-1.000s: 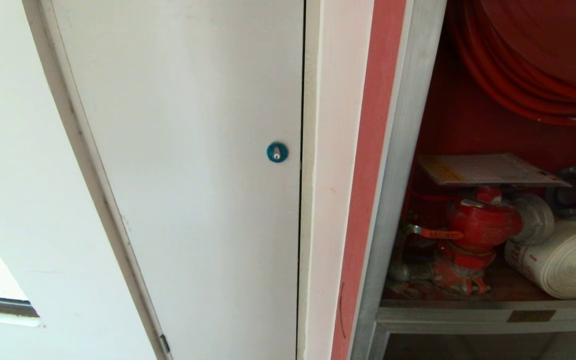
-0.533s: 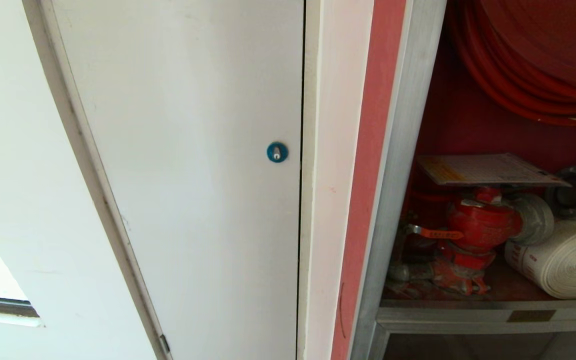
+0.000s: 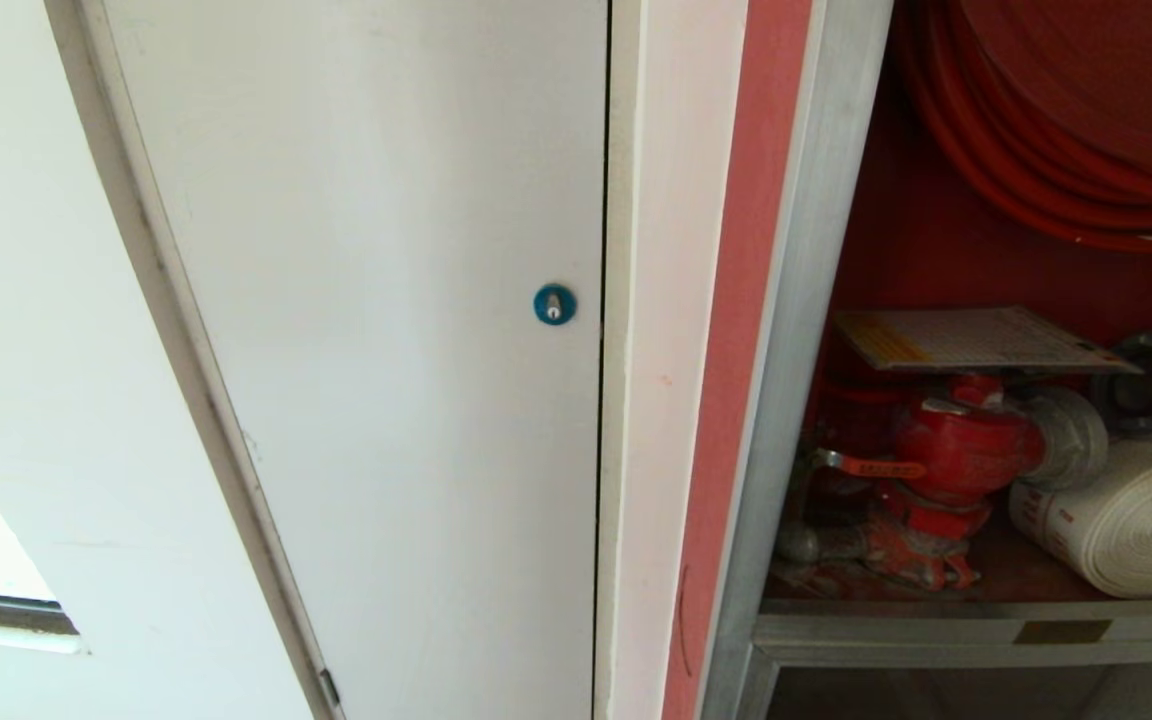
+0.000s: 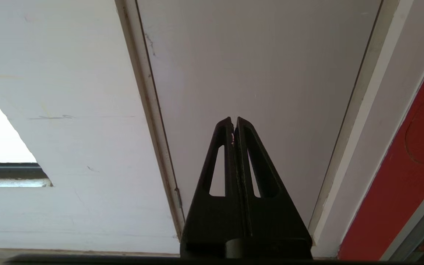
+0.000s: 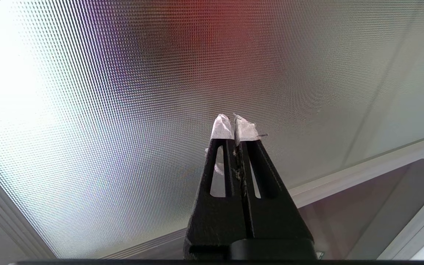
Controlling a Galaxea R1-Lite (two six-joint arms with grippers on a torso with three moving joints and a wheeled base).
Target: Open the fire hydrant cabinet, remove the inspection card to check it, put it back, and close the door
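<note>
Head view: the fire hydrant cabinet (image 3: 816, 300) stands open; the inspection card (image 3: 976, 340) lies flat atop the red valve (image 3: 956, 450). Left wrist view: your left gripper (image 4: 234, 123) is pressed together, empty. Right wrist view: your right gripper (image 5: 234, 123) likewise, facing textured glass (image 5: 123, 110). Next, probably reach for the card or shut up

A: Cabinet frame (image 3: 816, 300)? 
B: Brushed metal, matt; red strip (image 3: 736, 330) smooth paint.
A: Inside?
B: Valve (image 3: 956, 450) glossy red metal, hose roll (image 3: 1136, 520) woven cloth, card (image 3: 976, 340) paper w/ slight sheen.
A: White door (image 3: 366, 350)?
B: Smooth matt paint.
</note>
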